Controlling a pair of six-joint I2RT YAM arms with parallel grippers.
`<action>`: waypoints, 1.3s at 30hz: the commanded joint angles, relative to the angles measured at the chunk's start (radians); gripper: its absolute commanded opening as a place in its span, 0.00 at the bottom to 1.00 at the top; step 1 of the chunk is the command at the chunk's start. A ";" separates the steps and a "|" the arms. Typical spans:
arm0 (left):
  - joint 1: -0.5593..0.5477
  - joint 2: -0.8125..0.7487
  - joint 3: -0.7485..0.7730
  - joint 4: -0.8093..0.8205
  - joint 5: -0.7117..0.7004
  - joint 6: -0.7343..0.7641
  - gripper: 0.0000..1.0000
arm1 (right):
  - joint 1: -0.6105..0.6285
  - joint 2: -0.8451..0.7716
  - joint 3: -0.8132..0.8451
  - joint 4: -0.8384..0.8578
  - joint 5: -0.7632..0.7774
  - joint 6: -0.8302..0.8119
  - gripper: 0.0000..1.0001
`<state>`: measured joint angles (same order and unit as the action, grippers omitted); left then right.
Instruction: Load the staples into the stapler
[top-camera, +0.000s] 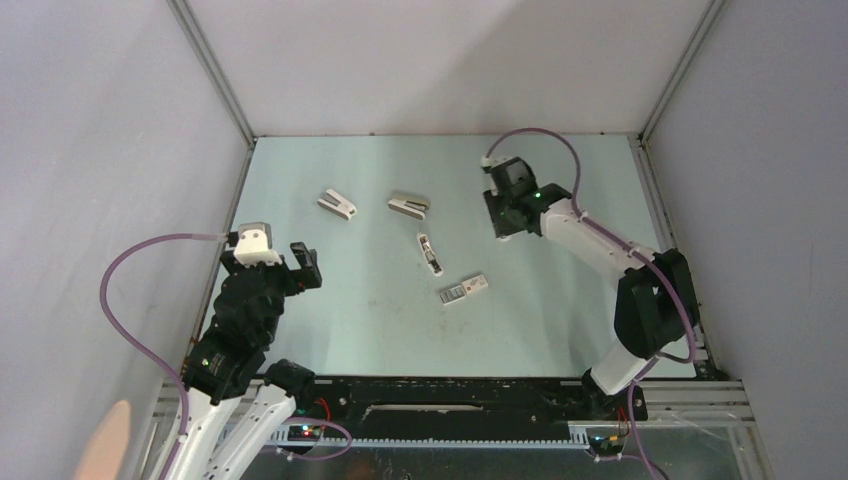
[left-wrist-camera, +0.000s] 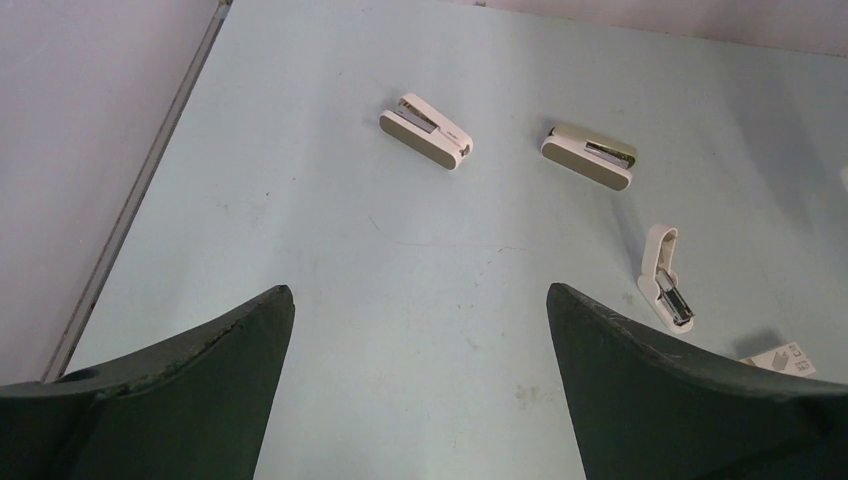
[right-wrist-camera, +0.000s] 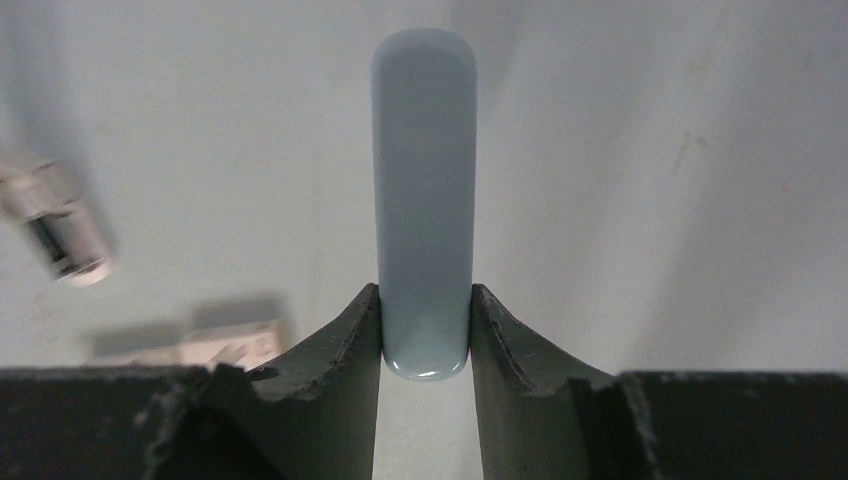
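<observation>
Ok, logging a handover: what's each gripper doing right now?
Left gripper: open, empty.
Right gripper: shut on a pale bluish bar.

No legible text or labels.

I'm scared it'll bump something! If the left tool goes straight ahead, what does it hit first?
The left tool probably meets bare table first, short of the white wedge stapler; depth is unclear.

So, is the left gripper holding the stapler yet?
No, the left gripper stands wide open and empty, while the stapler lies on the table beyond it.
</observation>
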<state>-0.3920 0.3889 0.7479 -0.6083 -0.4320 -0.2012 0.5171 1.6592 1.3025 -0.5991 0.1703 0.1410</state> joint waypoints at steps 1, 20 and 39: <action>0.010 -0.001 -0.001 0.026 0.017 0.008 1.00 | -0.092 0.073 -0.017 0.072 -0.003 -0.012 0.17; 0.027 0.001 -0.005 0.026 0.033 0.007 1.00 | -0.142 0.117 -0.017 0.056 0.003 -0.041 0.47; 0.041 0.005 -0.005 0.027 0.048 0.006 1.00 | 0.236 -0.102 -0.137 0.109 0.018 0.173 0.46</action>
<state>-0.3618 0.3889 0.7479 -0.6083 -0.4034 -0.2012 0.6910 1.5593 1.1885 -0.5396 0.1780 0.2333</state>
